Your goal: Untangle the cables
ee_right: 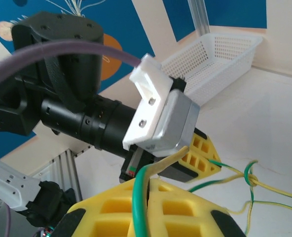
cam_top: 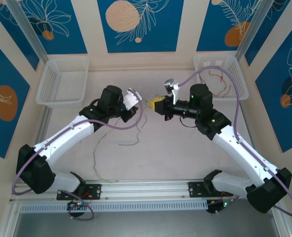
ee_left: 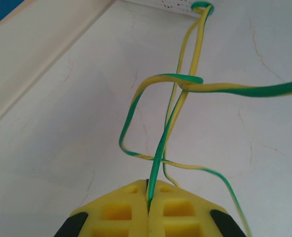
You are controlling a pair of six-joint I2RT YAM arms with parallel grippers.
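Observation:
My two grippers meet above the middle of the table, left gripper (cam_top: 145, 104) facing right gripper (cam_top: 158, 103). In the left wrist view the yellow fingers (ee_left: 175, 212) are pressed together on a green-and-yellow cable (ee_left: 161, 148). That cable climbs to a knot (ee_left: 185, 84) where other strands cross and loop. In the right wrist view my right gripper (ee_right: 148, 190) is shut on a green-and-yellow cable (ee_right: 141, 197) too. Just beyond it are the left gripper's fingers (ee_right: 202, 150) and a small knot (ee_right: 249, 177). Loose strands (cam_top: 128, 143) trail on the table below. A red cable (cam_top: 219, 79) lies in the right basket.
A white mesh basket (cam_top: 62, 81) stands at the back left and another (cam_top: 237, 74) at the back right. Thick lilac arm cables (cam_top: 121, 127) arc along both arms. An aluminium rail (cam_top: 146, 190) runs along the near edge.

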